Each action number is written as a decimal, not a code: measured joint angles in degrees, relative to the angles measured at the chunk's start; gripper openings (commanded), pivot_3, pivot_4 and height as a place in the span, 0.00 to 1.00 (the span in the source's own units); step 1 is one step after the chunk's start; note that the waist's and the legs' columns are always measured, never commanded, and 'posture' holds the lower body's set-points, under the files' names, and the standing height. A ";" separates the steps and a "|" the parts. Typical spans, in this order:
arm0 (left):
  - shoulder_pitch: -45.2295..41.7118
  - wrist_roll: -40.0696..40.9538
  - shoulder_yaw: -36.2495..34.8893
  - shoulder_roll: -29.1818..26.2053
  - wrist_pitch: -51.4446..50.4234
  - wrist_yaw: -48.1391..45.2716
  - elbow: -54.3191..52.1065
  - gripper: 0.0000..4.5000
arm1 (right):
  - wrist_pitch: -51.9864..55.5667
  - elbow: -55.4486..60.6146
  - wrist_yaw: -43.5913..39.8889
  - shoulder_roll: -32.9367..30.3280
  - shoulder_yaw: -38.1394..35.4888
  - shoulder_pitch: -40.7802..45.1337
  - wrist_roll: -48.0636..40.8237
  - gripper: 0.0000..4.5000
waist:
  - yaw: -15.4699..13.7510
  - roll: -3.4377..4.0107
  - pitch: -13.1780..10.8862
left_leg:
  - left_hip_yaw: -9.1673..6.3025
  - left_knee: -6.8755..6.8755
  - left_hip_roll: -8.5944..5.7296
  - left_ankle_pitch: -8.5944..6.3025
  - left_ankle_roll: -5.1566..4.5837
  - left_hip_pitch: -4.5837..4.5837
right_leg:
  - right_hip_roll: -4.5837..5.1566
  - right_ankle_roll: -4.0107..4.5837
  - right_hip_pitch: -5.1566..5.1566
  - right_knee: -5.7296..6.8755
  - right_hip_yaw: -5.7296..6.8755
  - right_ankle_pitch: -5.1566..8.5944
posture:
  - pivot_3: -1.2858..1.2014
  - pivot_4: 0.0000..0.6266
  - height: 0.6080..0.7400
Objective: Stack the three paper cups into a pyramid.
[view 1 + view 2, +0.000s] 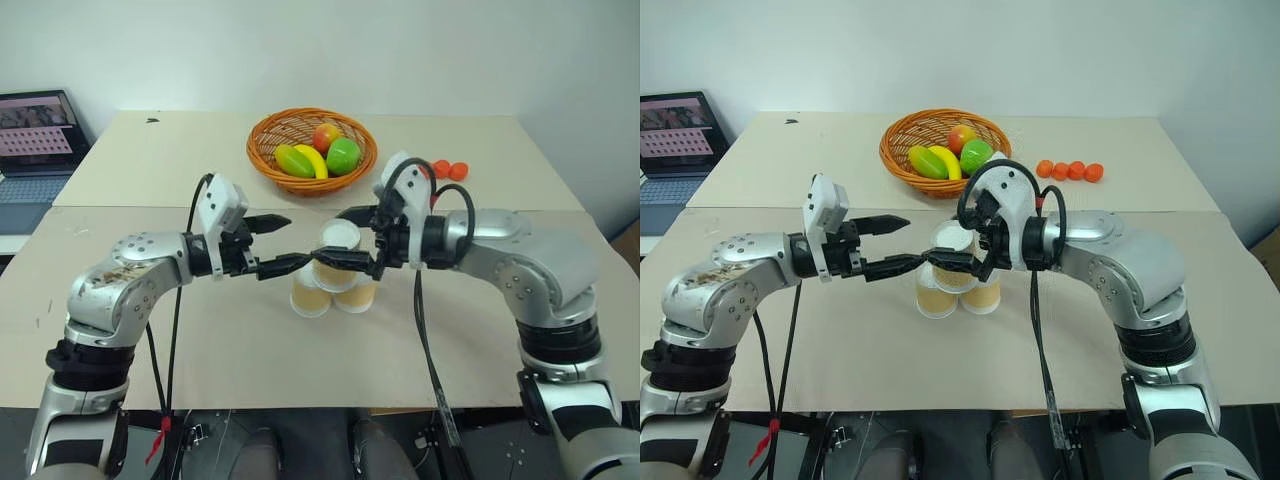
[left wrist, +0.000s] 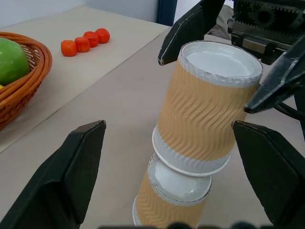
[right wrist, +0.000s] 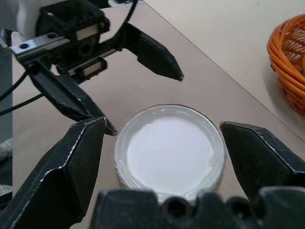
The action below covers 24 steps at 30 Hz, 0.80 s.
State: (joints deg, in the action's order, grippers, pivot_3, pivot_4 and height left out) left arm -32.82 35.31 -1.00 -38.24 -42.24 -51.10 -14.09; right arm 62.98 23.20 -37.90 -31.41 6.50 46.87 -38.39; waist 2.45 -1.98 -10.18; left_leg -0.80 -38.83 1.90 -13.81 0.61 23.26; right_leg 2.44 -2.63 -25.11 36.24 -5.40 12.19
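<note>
The three paper cups stand base-up as a pyramid in the middle of the table. Two lower cups (image 1: 310,296) (image 1: 357,294) sit side by side, and the top cup (image 1: 338,238) rests across them. My left gripper (image 1: 302,240) is open, with its fingertips short of the top cup (image 2: 209,109) and well clear of it. From the opposite side my right gripper (image 3: 162,157) is open around the same cup (image 3: 169,148), its fingers close beside the cup's walls. The two grippers point at each other, fingertips nearly meeting.
A wicker basket (image 1: 268,140) with fruit stands behind the cups. Several small orange balls (image 1: 448,169) lie in a row to its right. A laptop (image 1: 35,140) sits beyond the table's far left. The table's near edge runs just below my arms.
</note>
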 measured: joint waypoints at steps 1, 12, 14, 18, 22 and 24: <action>-0.05 0.00 0.03 0.05 0.02 -0.10 0.04 1.00 | 0.19 0.20 -0.22 0.00 -0.18 0.00 -0.52 0.99 | 0.00 0.00 0.00 | 0.00 -0.01 0.00 0.00 0.00 0.00 | 0.00 0.00 0.01 0.00 0.00 0.00 | 0.52 0.24 0.95; -0.19 -1.25 0.37 0.37 0.04 -0.92 0.59 1.00 | 1.40 0.24 1.03 -0.91 -4.99 2.54 -3.45 0.99 | 0.01 0.00 0.00 | 0.00 -0.01 0.00 0.00 0.00 -0.01 | -0.01 0.00 0.00 0.03 0.00 0.00 | 0.52 0.24 0.95; -0.19 -1.26 0.37 0.39 0.04 -0.98 0.61 1.00 | 1.39 -0.42 1.08 -1.66 -5.01 2.55 -3.28 0.99 | 0.01 0.00 0.00 | 0.00 -0.02 0.00 0.00 0.00 0.00 | 0.00 0.00 0.00 0.03 0.00 0.00 | 0.52 0.24 0.95; -0.19 -1.29 0.37 0.43 0.04 -1.13 0.60 1.00 | 1.22 -1.55 1.42 -3.05 -5.38 3.20 -2.83 0.99 | 0.00 0.00 0.00 | 0.00 -0.01 0.00 0.00 0.00 0.00 | 0.00 0.01 0.00 0.03 0.00 0.00 | 0.52 0.24 0.95; -0.23 -1.29 0.28 0.22 0.03 -1.44 0.68 1.00 | 1.20 -2.61 0.39 -6.25 -8.28 4.11 -3.31 0.99 | 0.00 0.00 0.00 | 0.00 -0.01 0.00 0.00 0.00 0.00 | 0.00 0.00 0.00 0.01 0.00 0.00 | 0.52 0.24 0.95; -0.42 -1.21 -0.40 -0.35 -0.09 -1.39 1.24 1.00 | 1.16 -3.77 -0.97 -10.09 -10.47 4.10 -3.37 0.99 | -0.21 0.00 0.00 | 0.00 -0.02 -0.01 0.00 0.00 0.02 | 0.01 0.00 0.00 -0.02 0.00 0.00 | 0.52 0.24 0.95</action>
State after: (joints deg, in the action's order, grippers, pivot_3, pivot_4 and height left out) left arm -33.24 34.10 -1.41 -38.59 -42.34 -52.49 -12.85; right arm 64.15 19.43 -38.87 -41.50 -3.97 50.96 -41.76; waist 2.24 -1.98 -10.18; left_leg -0.79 -38.85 1.89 -13.80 0.61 23.28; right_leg 2.45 -2.63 -25.10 36.23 -5.39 12.19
